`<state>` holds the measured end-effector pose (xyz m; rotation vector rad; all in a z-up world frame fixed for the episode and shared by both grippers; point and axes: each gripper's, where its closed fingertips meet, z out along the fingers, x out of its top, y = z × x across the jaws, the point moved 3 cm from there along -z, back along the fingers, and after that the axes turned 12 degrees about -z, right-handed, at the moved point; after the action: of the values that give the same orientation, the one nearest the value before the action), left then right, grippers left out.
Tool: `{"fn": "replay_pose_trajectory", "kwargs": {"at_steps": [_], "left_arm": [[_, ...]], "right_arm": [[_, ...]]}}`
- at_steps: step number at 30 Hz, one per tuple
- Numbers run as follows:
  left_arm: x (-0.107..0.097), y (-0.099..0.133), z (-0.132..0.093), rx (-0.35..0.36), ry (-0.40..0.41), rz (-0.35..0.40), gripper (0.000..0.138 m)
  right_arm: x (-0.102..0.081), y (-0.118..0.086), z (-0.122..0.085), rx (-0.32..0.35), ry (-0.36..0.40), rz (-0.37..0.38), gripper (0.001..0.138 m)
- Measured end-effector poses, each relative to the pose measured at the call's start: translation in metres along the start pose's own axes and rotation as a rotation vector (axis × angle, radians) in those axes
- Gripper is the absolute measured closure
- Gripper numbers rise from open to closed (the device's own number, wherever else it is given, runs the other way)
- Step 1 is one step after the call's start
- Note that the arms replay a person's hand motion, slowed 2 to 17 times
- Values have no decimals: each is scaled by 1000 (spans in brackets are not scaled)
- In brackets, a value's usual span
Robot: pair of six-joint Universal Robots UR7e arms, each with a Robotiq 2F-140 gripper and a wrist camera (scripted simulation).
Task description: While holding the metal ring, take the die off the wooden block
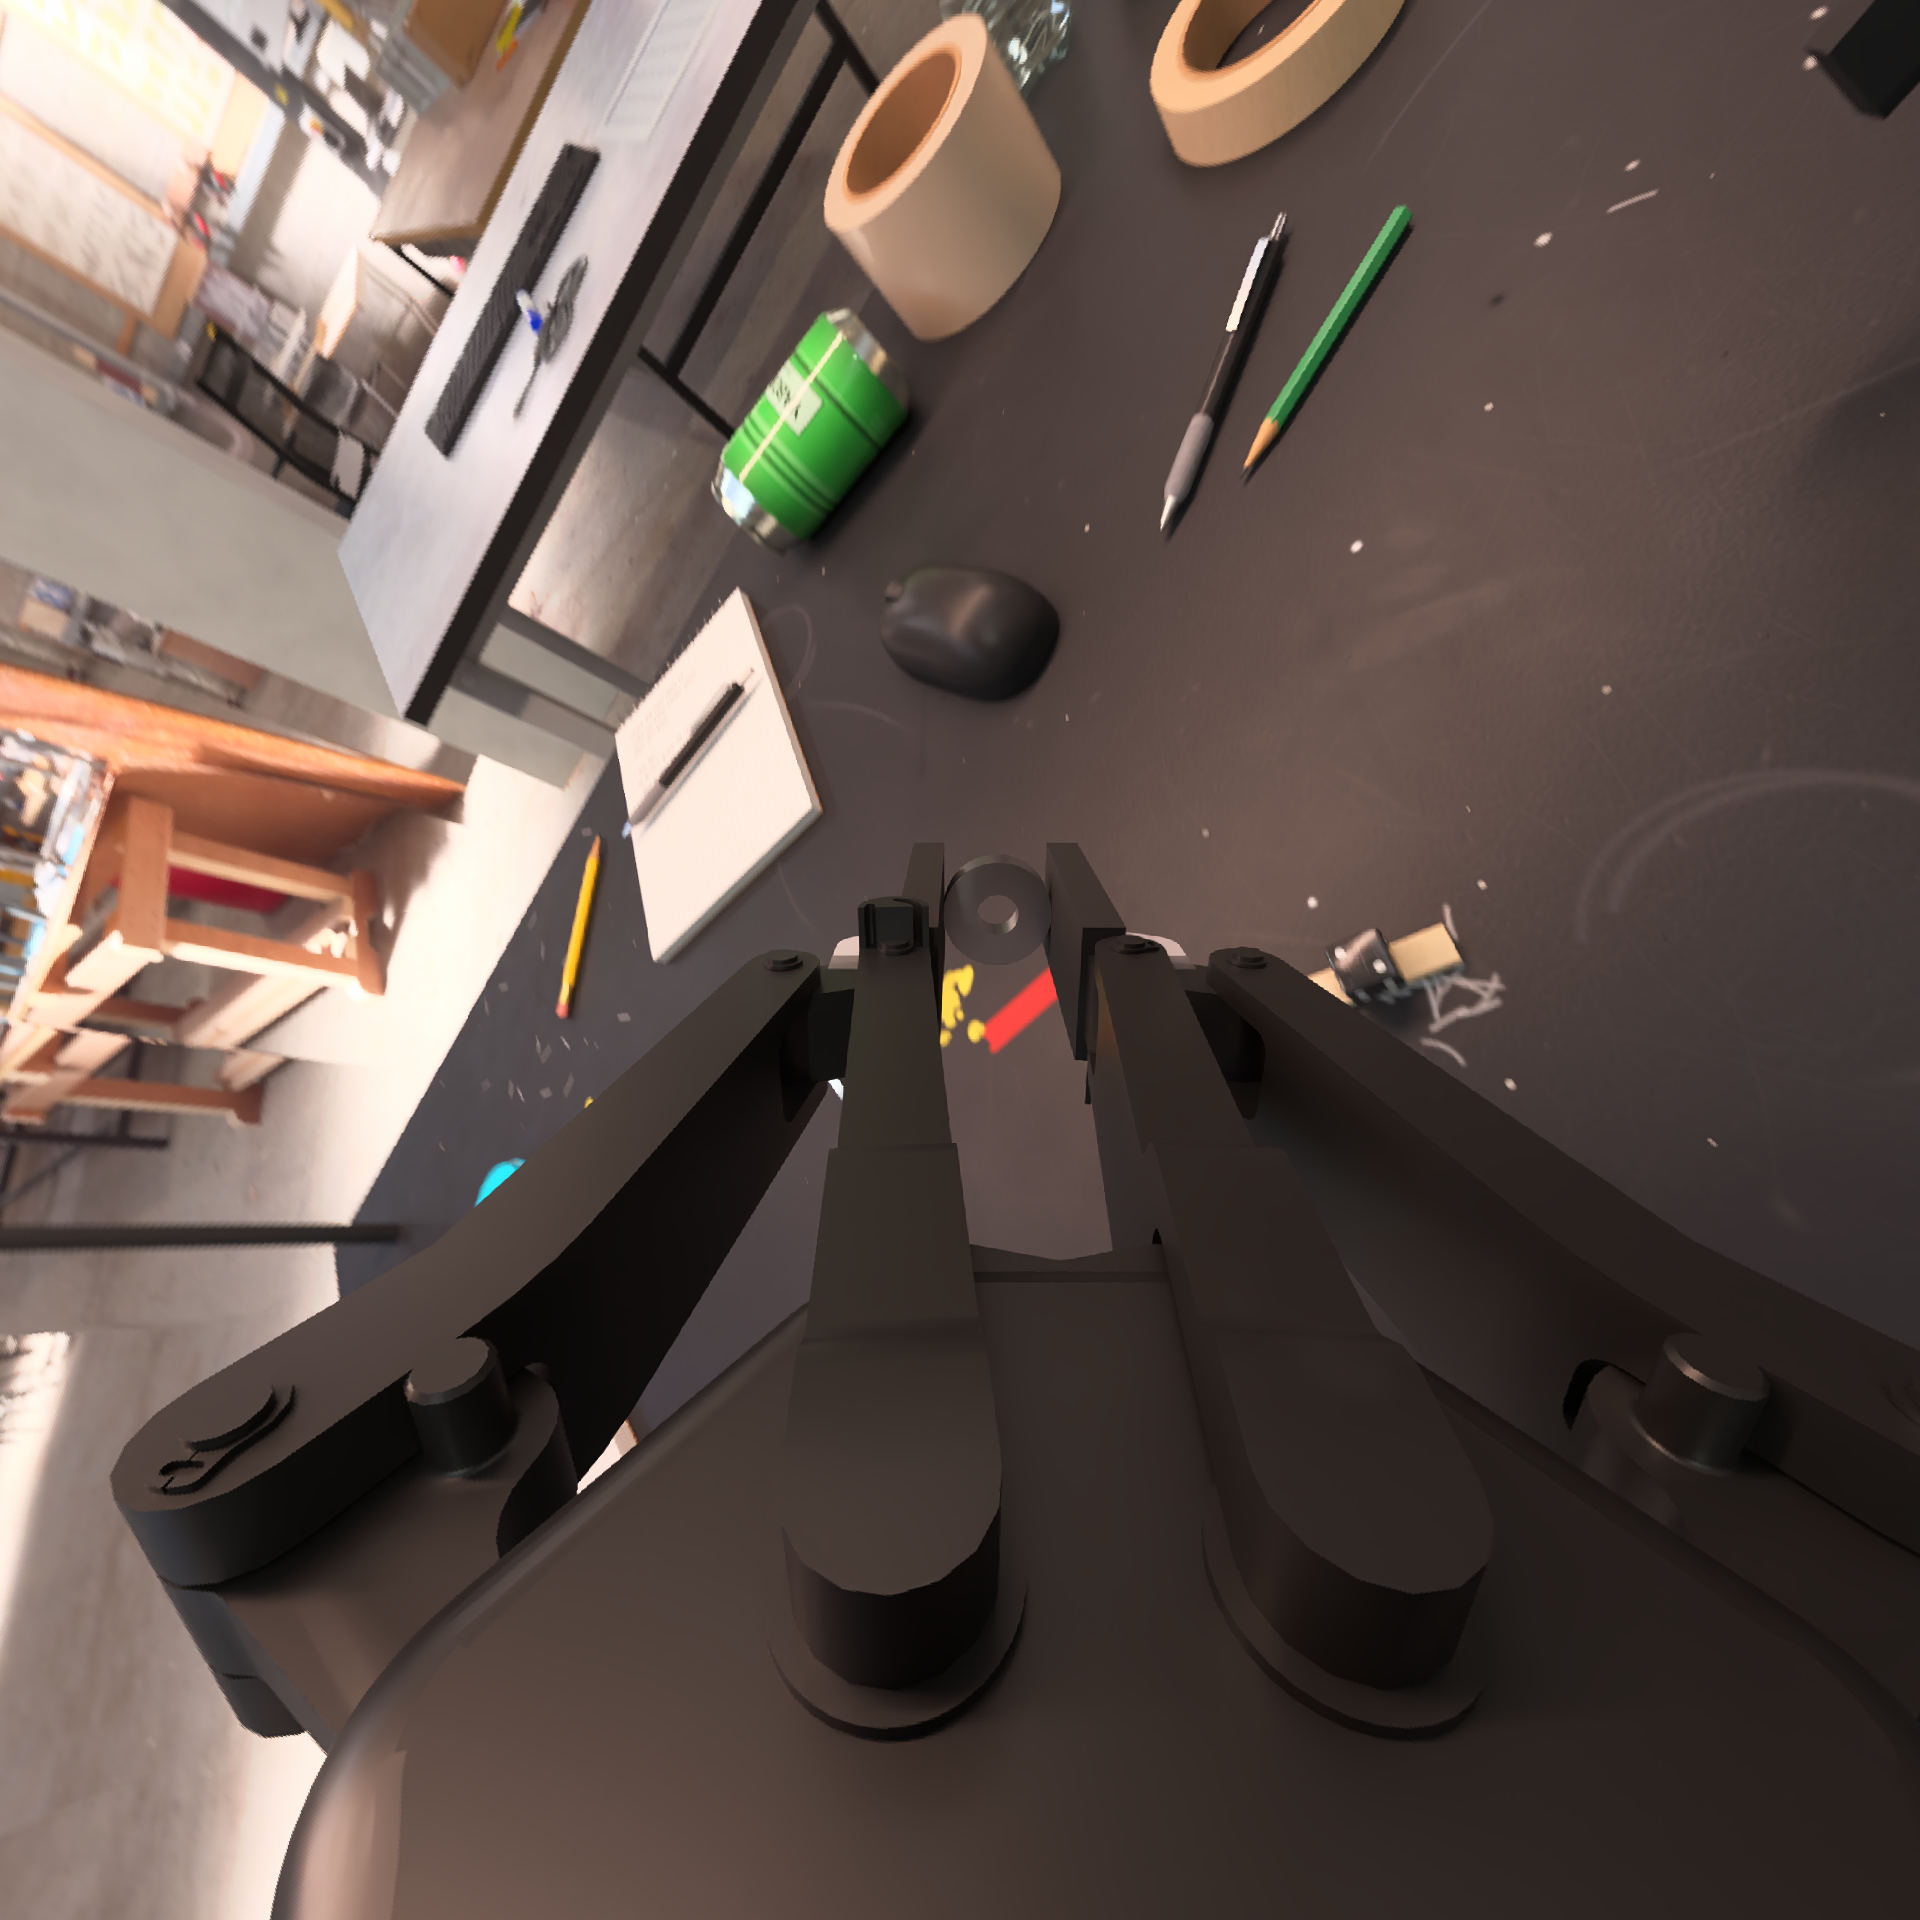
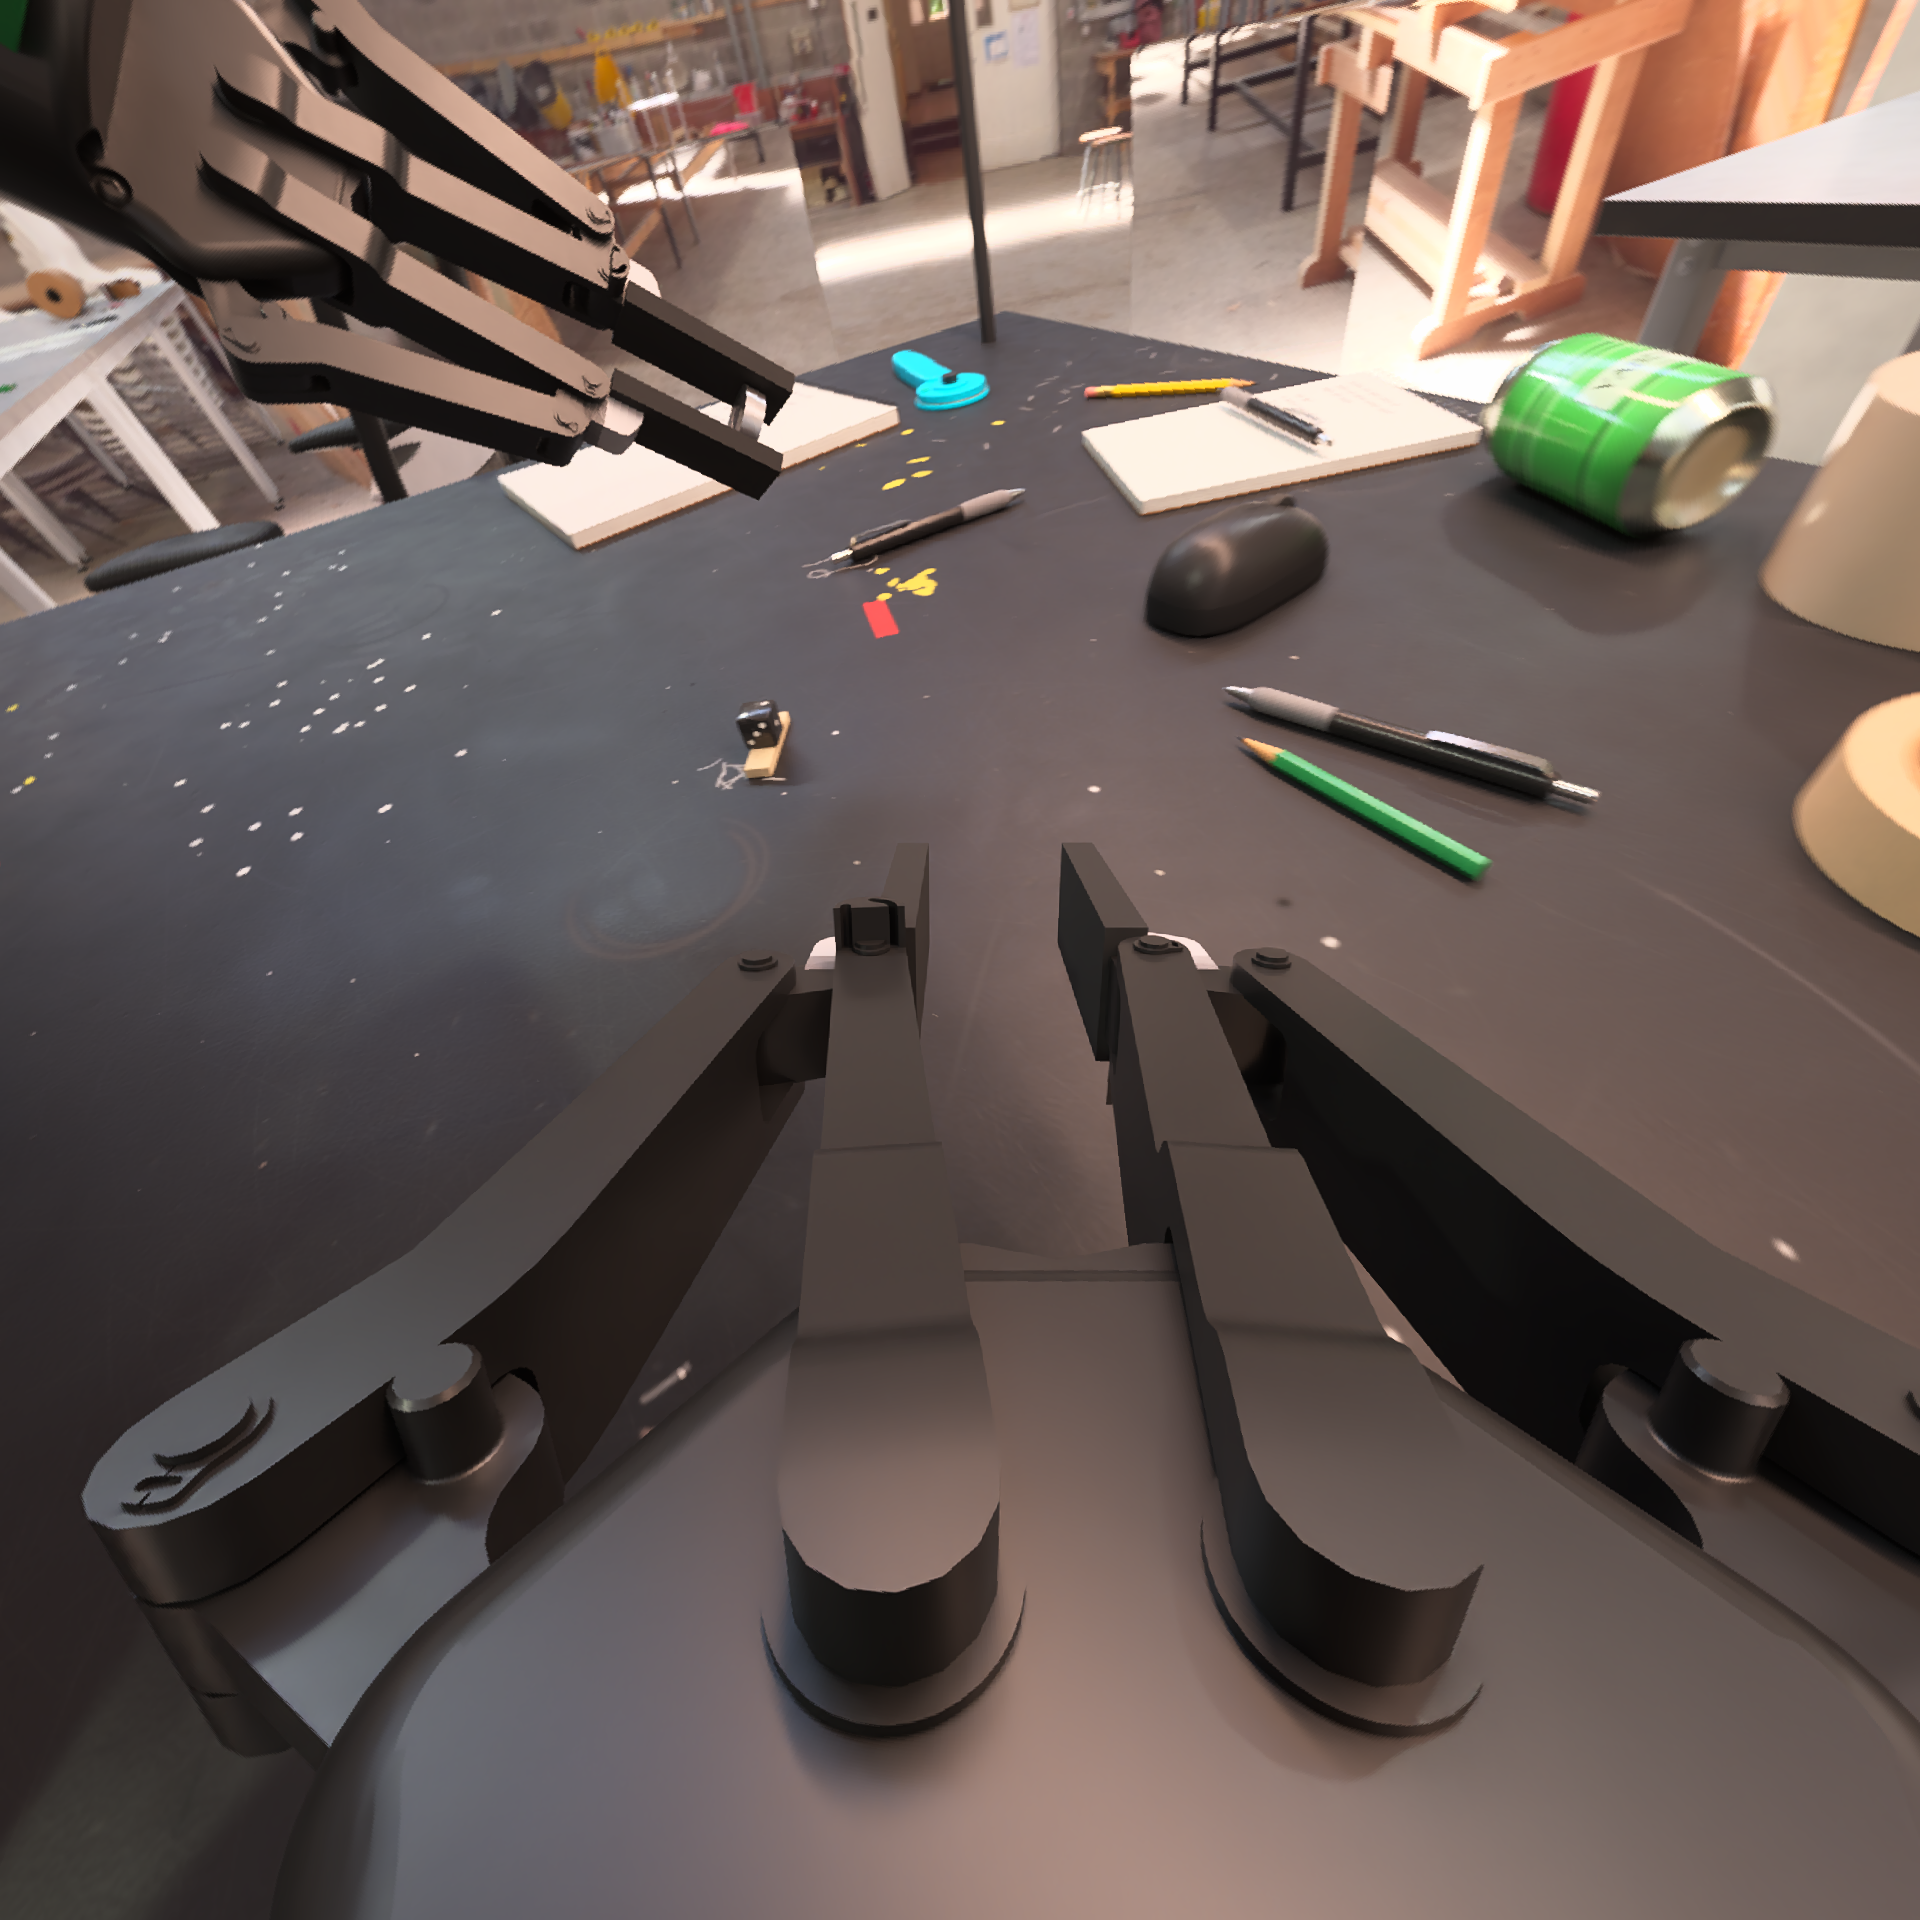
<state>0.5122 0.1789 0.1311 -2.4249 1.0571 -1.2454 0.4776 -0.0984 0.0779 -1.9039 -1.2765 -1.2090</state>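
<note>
My left gripper (image 1: 995, 894) is shut on a grey metal ring (image 1: 995, 911) and holds it above the dark table. It also shows at the upper left of the right wrist view (image 2: 756, 426), with the ring (image 2: 740, 410) a thin sliver between its fingertips. A black die (image 2: 757, 722) sits on one end of a small wooden block (image 2: 769, 756) on the table. In the left wrist view the die (image 1: 1366, 964) and the block (image 1: 1423, 951) lie to the right of my fingers. My right gripper (image 2: 992, 883) is open and empty, above the table, still well short of the block.
On the table lie a green can (image 2: 1626, 431), a black mouse (image 2: 1236, 566), two notepads (image 2: 1278, 442) (image 2: 665, 483), pens (image 2: 1413, 743) (image 2: 930, 520), a green pencil (image 2: 1366, 808), a yellow pencil (image 2: 1164, 389), tape rolls (image 1: 940, 177) (image 1: 1262, 73), a cyan tool (image 2: 940, 379) and a red mark (image 2: 881, 619).
</note>
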Motion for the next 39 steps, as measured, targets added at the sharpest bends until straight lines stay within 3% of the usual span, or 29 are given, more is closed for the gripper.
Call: {"fn": "replay_pose_trajectory", "kwargs": {"at_steps": [6, 10, 16, 24, 31, 39], "left_arm": [[-36, 8, -19, -20, -37, -88, 113], [-53, 19, -28, -39, -44, -81, 113], [-68, 30, -34, -55, -38, -69, 113], [-69, 39, -40, -101, 11, -101, 113], [-74, 39, -41, -121, 19, -140, 113], [-79, 39, -40, -117, 9, -140, 113]], "right_arm": [[18, -37, 40, 66, -15, -76, 103], [34, -59, 66, 71, -20, -135, 105], [49, -84, 102, 78, -67, -167, 111], [49, -86, 142, -7, -165, -208, 113], [51, -100, 172, 15, -217, -188, 117], [56, -97, 184, -88, -239, -170, 116]]}}
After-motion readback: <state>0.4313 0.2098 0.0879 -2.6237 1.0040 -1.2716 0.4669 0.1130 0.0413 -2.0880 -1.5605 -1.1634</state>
